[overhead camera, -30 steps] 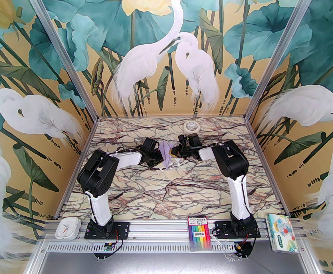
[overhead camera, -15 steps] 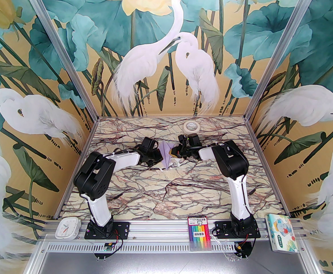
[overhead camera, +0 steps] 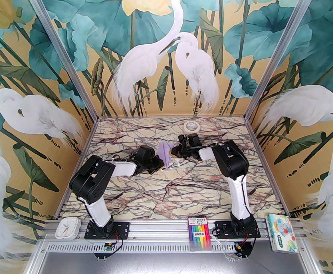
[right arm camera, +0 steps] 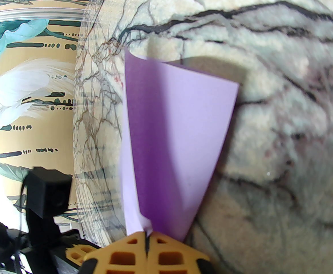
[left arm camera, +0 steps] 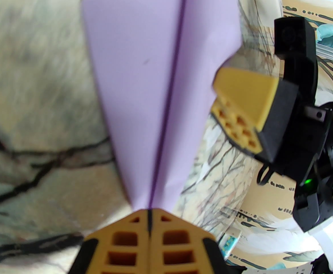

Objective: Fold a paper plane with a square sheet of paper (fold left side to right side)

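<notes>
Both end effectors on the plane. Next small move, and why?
Probably keep the right end effector shut on the paper while the left one goes on working the fold. The paper plane is still being folded, its sides standing open about the crease, and the left end effector is shut on its narrow tip.

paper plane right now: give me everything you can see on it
The paper plane is a slim pale lavender dart of thin, smooth paper with a dark centre crease between two open sides, widening from a narrow end to a broad one. The left gripper is shut on its narrow end at the crease; the right gripper is shut on a side edge. It sits between both arms over the marbled table, casting a shadow below, apparently lifted.
</notes>
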